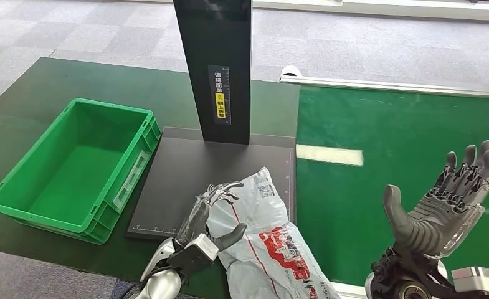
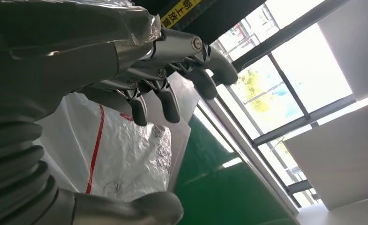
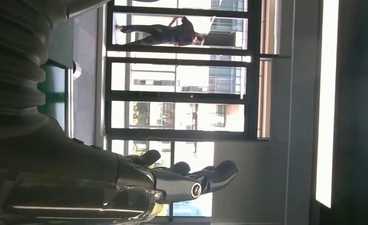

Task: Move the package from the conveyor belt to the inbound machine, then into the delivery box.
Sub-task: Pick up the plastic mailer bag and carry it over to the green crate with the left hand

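The package (image 1: 260, 230) is a white plastic mailer with red print. It lies on the front right part of the black inbound machine plate (image 1: 185, 168) and hangs over its near edge. My left hand (image 1: 207, 224) is at the mailer's left edge, with its fingers spread over the edge and its thumb against the bag. In the left wrist view a wide gap separates the fingers (image 2: 168, 101) from the thumb, with the mailer (image 2: 125, 154) behind them. My right hand (image 1: 444, 208) is raised, open and holding nothing, over the green conveyor belt (image 1: 403, 143). The green delivery box (image 1: 136, 168) stands empty at the left.
The machine's black upright post (image 1: 217, 68) rises at the back of the plate, carrying a yellow label. The box sits close against the plate's left side on a dark green table. In the right wrist view the right hand (image 3: 172, 180) points at windows.
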